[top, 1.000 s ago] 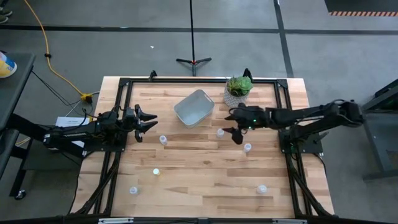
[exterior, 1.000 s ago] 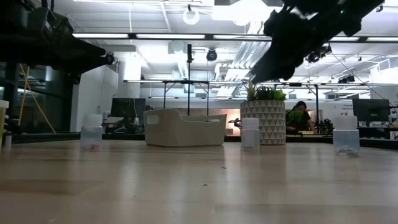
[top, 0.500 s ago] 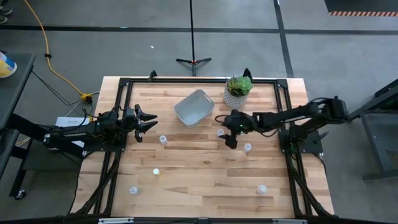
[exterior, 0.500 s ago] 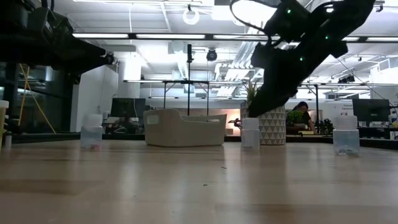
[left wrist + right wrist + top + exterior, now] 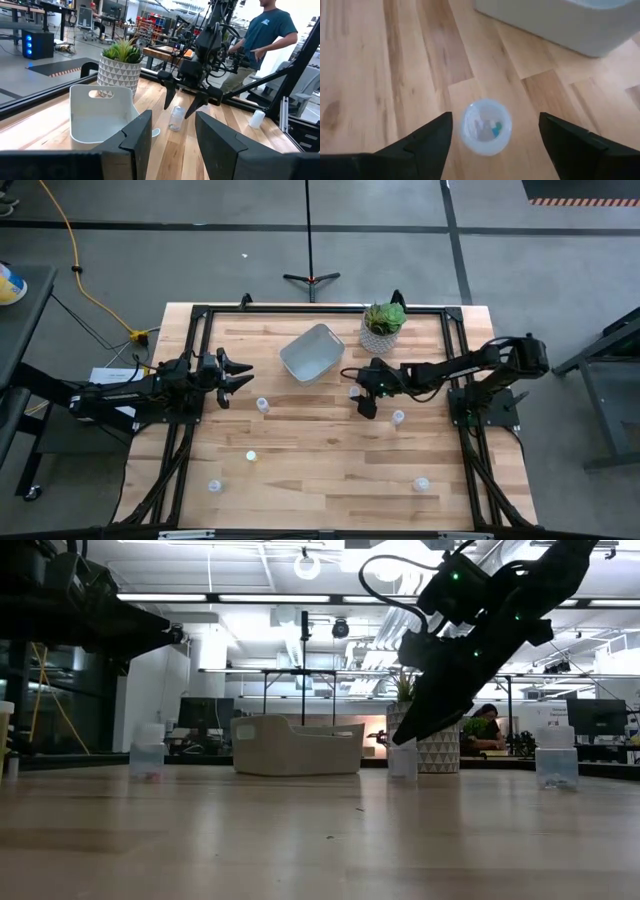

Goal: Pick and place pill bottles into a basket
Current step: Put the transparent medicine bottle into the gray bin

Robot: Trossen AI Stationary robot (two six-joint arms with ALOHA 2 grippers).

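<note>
Several tiny white pill bottles stand upright on the wooden table. One bottle (image 5: 354,392) (image 5: 486,126) stands just right of the light grey basket (image 5: 312,352). My right gripper (image 5: 359,394) (image 5: 492,142) is open and points down over this bottle, one finger on either side of it, apart from it; the left wrist view shows the fingertips level with its cap (image 5: 176,109). My left gripper (image 5: 243,375) is open and empty at the table's left, pointing toward the basket (image 5: 102,112). Another bottle (image 5: 262,405) stands near it.
A white pot with a green plant (image 5: 383,323) stands right of the basket at the far edge. More bottles stand at the right (image 5: 398,417), near centre (image 5: 251,455), near left (image 5: 214,486) and near right (image 5: 421,483). A person (image 5: 265,40) stands beyond the table.
My right gripper has gone toward the table's left edge and down, and has tipped to point down; it now stands open over the bottle beside the basket. The bottle has stayed where it was.
</note>
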